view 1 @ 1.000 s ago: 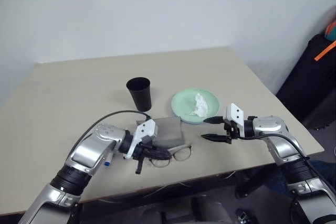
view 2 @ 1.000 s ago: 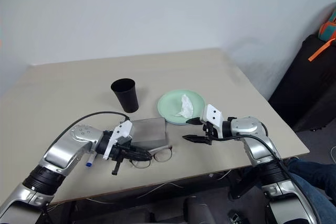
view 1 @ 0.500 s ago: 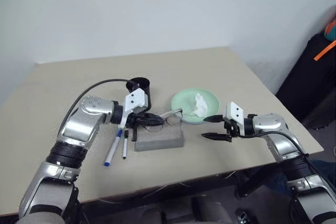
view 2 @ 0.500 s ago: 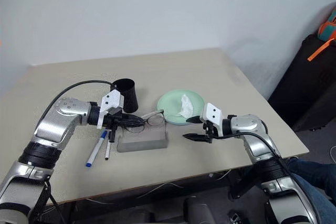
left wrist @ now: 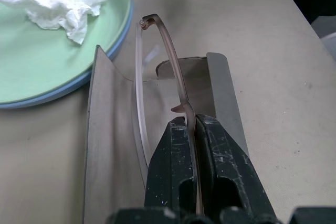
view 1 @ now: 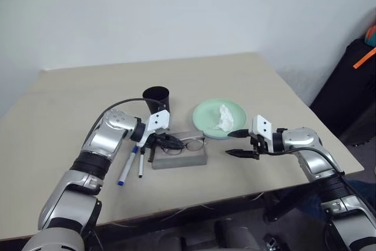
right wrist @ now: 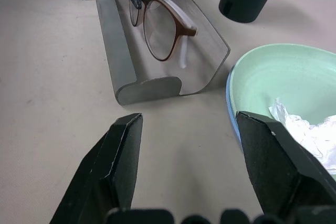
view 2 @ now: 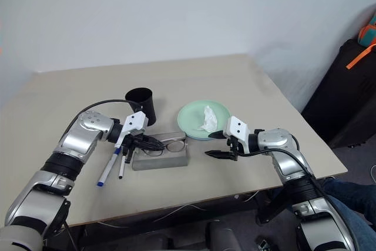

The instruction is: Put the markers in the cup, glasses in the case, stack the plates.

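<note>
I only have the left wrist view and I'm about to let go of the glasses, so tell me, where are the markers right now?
Observer: Two markers lie flat on the table, beside the case on the robot's left side.
Operator: And the cup?
Observer: The cup stands upright just behind the case, past the left gripper.
Operator: Is the right gripper busy?
Observer: No. The right gripper is open and empty, hovering over the table by the near edge of the plates.
</note>
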Tool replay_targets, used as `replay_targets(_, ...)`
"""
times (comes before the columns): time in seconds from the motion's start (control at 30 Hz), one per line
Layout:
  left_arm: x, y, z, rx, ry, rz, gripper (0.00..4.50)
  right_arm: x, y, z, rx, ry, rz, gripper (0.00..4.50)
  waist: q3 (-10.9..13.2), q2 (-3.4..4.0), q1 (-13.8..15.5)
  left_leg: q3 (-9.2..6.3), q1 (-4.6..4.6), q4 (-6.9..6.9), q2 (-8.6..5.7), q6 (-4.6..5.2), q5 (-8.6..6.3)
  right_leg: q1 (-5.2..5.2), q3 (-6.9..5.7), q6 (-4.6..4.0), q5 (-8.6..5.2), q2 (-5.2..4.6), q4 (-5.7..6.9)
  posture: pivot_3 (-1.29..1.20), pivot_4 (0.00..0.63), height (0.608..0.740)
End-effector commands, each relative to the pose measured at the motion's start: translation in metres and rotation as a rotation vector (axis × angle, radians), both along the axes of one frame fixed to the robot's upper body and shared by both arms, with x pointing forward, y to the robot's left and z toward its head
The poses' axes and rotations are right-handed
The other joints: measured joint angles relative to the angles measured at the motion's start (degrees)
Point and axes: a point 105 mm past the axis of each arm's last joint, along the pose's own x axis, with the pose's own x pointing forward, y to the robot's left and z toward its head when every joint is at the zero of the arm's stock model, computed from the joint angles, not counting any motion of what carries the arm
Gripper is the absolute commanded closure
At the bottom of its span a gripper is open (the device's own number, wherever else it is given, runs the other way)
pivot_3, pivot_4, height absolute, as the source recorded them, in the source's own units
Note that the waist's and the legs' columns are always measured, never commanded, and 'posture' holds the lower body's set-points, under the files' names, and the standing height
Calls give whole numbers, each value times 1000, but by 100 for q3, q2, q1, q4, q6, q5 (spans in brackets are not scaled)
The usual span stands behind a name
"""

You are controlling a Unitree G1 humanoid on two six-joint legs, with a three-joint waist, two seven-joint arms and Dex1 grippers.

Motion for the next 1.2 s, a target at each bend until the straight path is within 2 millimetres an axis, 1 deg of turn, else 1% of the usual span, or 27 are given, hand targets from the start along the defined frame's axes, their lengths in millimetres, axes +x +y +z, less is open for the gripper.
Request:
replay_targets(0.03, 7, -3, 9, 20, -40, -44, 4383, 2, 1, 13, 13, -54, 10, 1424, 0, 0, 0, 0, 1, 1, 0, 0, 0, 1, 0, 0, 0, 0, 0, 0, 0, 740)
replay_targets(0.17, 6, 0, 1, 60, -18, -70, 4383, 1, 0, 13, 13, -54, 6, 1424, 0, 0, -4, 0, -1, 0, -1, 1, 0, 2, 3, 0, 0, 0, 0, 0, 0, 740)
replay_targets(0.33, -2, 3, -6, 82, 46, -106, 4383, 1, -1, 12, 11, -55, 2, 1424, 0, -1, -2, -3, -1, 0, -1, 1, 0, 2, 2, 0, 0, 0, 1, 0, 0, 740)
replay_targets(0.77, -15, 9, -9, 78, 185, -102, 4383, 2, 1, 12, 12, -55, 8, 1424, 0, -1, -4, -8, 3, 0, -2, 2, -1, 15, 1, 0, 0, 0, 1, 0, 0, 740)
replay_targets(1.0, -17, 9, -13, 94, 202, -106, 4383, 1, 2, 11, 12, -52, 9, 1424, 0, -1, -3, -9, 3, 1, -3, 4, -2, 14, 2, 2, -1, 0, 0, 0, 0, 740)
replay_targets(1.1, -12, 5, -13, 82, 174, -97, 3834, 1, 2, 11, 11, -52, 10, 1424, 0, -1, -2, -8, 3, 1, -3, 5, -2, 15, 2, 2, -1, 0, 1, 0, 0, 740)
replay_targets(1.2, -8, 2, -12, 74, 149, -93, 2842, 1, 2, 11, 10, -52, 10, 1424, 0, -2, -1, -9, 3, 4, -3, 5, -2, 15, 1, 2, -1, 0, 0, 0, 0, 740)
